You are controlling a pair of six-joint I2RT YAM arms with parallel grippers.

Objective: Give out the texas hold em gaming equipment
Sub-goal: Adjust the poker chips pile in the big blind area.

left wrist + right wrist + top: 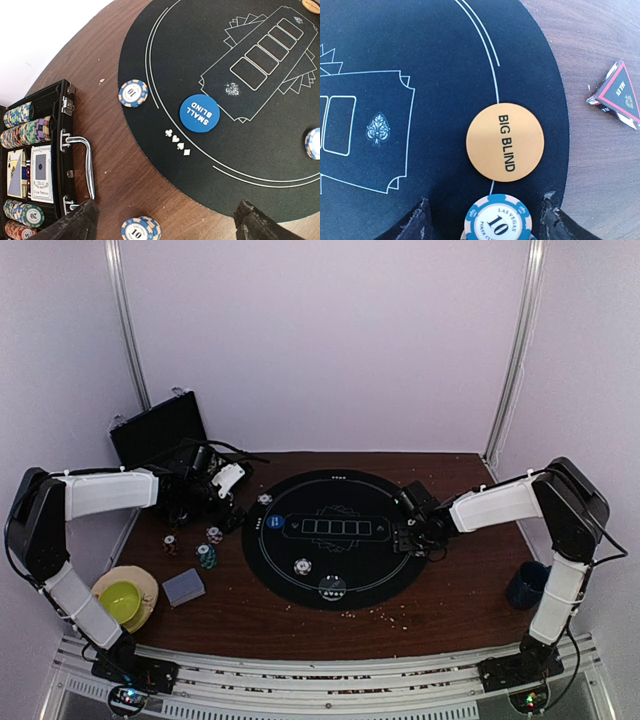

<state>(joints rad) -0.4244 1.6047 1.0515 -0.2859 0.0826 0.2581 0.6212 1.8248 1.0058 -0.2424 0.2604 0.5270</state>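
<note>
At six o'clock from the orange disc [505, 142], one cut-off chip [497, 222]; right end effector [485, 210] open around it, left end effector [165, 210] open.

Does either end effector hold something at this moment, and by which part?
Nothing is held. The left end effector is open and empty. The right end effector straddles a blue-and-white 10 chip, with a gap on each side.

The mat [420, 60] is black, lined white; on it, an orange disc [505, 142] lettered black. On it too, a blue disc [199, 113] lettered white.
</note>
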